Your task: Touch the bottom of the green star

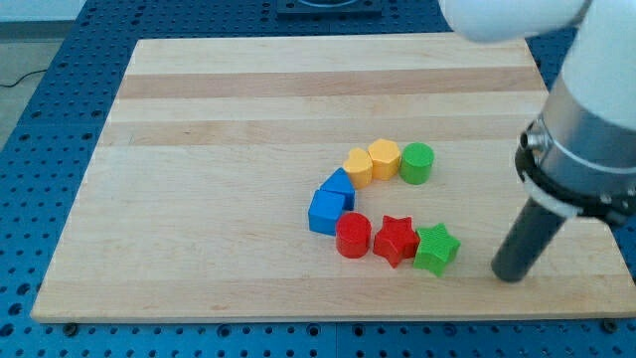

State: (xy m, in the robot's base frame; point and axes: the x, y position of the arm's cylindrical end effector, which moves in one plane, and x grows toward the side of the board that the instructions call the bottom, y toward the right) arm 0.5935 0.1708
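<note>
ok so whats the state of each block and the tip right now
green star: flat, touching red star
red star: flat, between red cylinder and green star
red cylinder: upright
blue blocks: two, pressed together
yellow blocks: two, touching
green cylinder: upright
my tip: right of green star, apart

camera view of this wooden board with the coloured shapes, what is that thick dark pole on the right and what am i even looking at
You are looking down at an angle, from one camera, onto a pale wooden board resting on a blue perforated table. The white and grey bulk at the view's right is a robot arm. It has no jaws and holds nothing; it ends in a dark rod, and the rod's lower end, my tip, pushes blocks around.

The blocks form a rough C. Upper row: yellow heart-shaped block, yellow hexagonal block, green round block. At the view's left: two blue blocks. Lower row: red round block, red star, green star.

My tip sits right of the green star, not touching it.
</note>
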